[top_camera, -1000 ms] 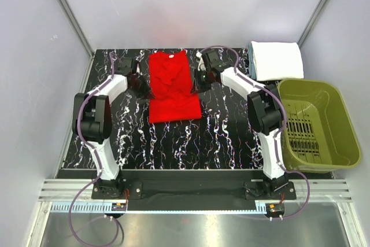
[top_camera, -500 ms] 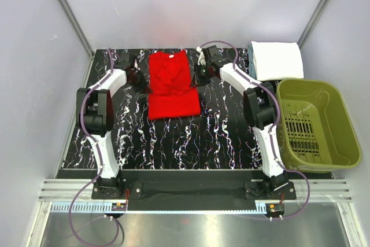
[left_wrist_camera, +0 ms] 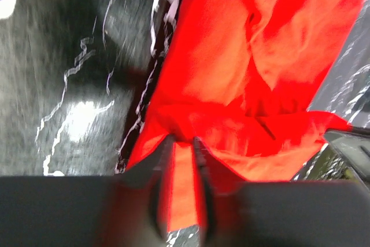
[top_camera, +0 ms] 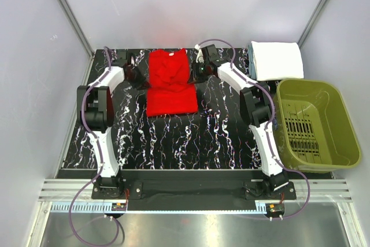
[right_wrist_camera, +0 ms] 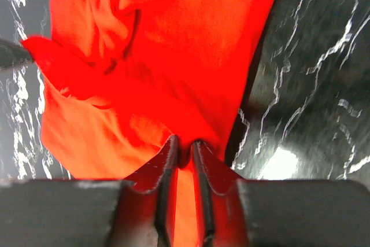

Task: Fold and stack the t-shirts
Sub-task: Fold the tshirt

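A bright red t-shirt (top_camera: 171, 82) lies on the black marbled table at the back middle, its lower part doubled up. My left gripper (top_camera: 140, 80) is just opening at the shirt's left edge; red cloth (left_wrist_camera: 243, 56) fills the left wrist view, still between the fingers (left_wrist_camera: 182, 143). My right gripper (top_camera: 196, 76) is just opening at the shirt's right edge; the right wrist view shows the cloth (right_wrist_camera: 167, 56) bunched between its fingertips (right_wrist_camera: 184, 146). A folded white t-shirt (top_camera: 276, 60) lies on a pale blue one at the back right.
An olive-green plastic basket (top_camera: 317, 122) stands at the table's right edge, next to the folded stack. White walls with metal rails close in the back and the sides. The black marbled table (top_camera: 185, 143) stretches towards the arm bases.
Both grippers have moved towards the back of the table with the red shirt's edges. The shirt's near hem has drawn back with them, so the cloth lies shorter.
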Available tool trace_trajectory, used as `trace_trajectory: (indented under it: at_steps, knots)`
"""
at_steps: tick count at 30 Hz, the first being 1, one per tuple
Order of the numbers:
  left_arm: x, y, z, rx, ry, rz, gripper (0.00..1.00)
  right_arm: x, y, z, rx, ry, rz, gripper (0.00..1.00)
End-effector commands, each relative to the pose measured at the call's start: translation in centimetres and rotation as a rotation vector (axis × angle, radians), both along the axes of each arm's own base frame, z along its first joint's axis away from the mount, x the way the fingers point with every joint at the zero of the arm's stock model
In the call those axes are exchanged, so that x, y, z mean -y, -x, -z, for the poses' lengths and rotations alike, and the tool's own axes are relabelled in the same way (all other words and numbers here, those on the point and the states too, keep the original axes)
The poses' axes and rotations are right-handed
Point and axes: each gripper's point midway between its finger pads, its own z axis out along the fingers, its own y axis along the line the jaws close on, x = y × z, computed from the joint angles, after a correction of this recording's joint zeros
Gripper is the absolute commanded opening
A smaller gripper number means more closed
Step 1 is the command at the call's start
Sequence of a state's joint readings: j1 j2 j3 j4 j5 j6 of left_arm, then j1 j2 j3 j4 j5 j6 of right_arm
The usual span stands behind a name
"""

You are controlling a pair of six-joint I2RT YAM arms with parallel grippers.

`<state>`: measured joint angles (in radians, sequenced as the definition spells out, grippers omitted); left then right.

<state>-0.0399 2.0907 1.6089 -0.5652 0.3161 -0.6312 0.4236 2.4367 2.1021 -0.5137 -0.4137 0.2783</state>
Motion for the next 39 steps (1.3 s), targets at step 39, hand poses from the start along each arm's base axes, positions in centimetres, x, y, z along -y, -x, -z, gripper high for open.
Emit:
trace_trajectory:
  at_steps: [39]
  knots:
    - [-0.4, 9.3, 3.4, -0.03, -0.058, 0.122, 0.22, 2.7, 11.9, 1.1, -0.223, -0.139, -0.216, 0.54]
